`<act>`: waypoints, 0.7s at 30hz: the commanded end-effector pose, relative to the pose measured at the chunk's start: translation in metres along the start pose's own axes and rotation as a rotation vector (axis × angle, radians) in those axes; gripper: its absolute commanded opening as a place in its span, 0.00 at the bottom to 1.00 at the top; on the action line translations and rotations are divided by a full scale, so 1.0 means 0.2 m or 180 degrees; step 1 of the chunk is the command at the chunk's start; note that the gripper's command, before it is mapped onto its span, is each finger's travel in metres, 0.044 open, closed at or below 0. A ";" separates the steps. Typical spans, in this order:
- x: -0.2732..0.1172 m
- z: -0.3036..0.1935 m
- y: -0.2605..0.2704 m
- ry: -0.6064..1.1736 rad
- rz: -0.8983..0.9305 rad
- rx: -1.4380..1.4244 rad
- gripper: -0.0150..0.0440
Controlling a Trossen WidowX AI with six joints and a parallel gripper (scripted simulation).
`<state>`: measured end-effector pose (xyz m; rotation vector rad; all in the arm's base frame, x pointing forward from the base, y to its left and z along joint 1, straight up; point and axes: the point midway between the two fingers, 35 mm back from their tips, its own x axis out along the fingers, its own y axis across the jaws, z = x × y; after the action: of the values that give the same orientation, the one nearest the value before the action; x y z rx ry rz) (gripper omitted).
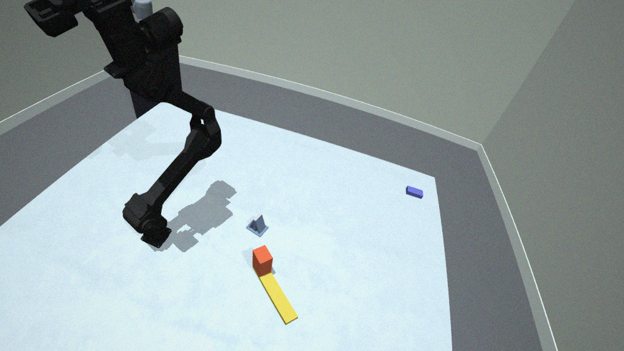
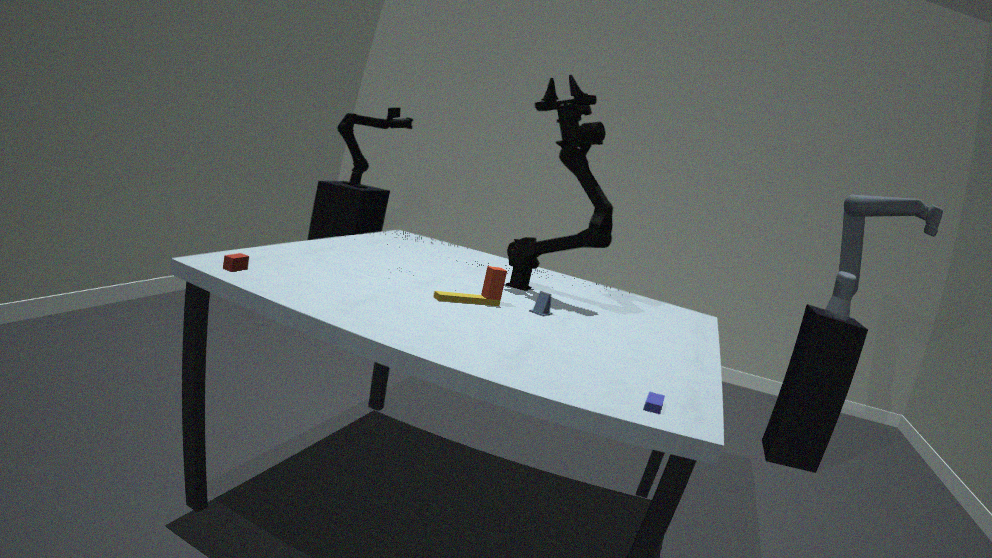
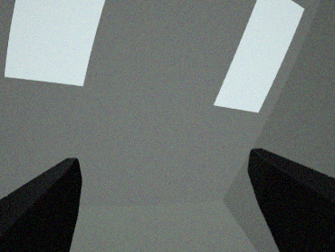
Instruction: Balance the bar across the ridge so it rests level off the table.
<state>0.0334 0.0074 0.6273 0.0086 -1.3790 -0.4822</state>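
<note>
A yellow bar [image 1: 280,299] [image 2: 457,298] lies flat on the table, with an orange-red block [image 1: 262,261] [image 2: 493,283] upright on one end. The block and bar appear joined or touching. The small grey-blue ridge [image 1: 260,224] [image 2: 542,303] stands on the table near the block's end of the bar, apart from it. My gripper [image 2: 561,88] [image 3: 166,165] is open and empty, fingers pointing up, high above the table. In the top view its fingers are out of frame. The wrist view shows neither bar nor ridge.
A blue-violet block [image 1: 414,192] [image 2: 653,402] lies near one table corner. A red block [image 2: 235,262] lies near the far left corner in the exterior view. Two other arms [image 2: 352,142] [image 2: 851,242] stand on dark pedestals beyond the table.
</note>
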 end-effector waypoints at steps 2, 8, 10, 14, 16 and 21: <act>0.04 0.00 -0.11 0.0064 -0.0190 0.0158 0.79; 0.08 -0.03 -0.26 0.0196 -0.0446 0.0315 0.79; 0.10 -0.04 -0.32 0.0256 -0.0544 0.0374 0.79; 0.11 -0.09 -0.43 0.0404 -0.0708 0.0478 0.79; 0.12 -0.13 -0.49 0.0491 -0.0773 0.0522 0.79; 0.14 -0.19 -0.60 0.0639 -0.0988 0.0634 0.79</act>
<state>0.0310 -0.1092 0.6125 0.3946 -1.2486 -0.5691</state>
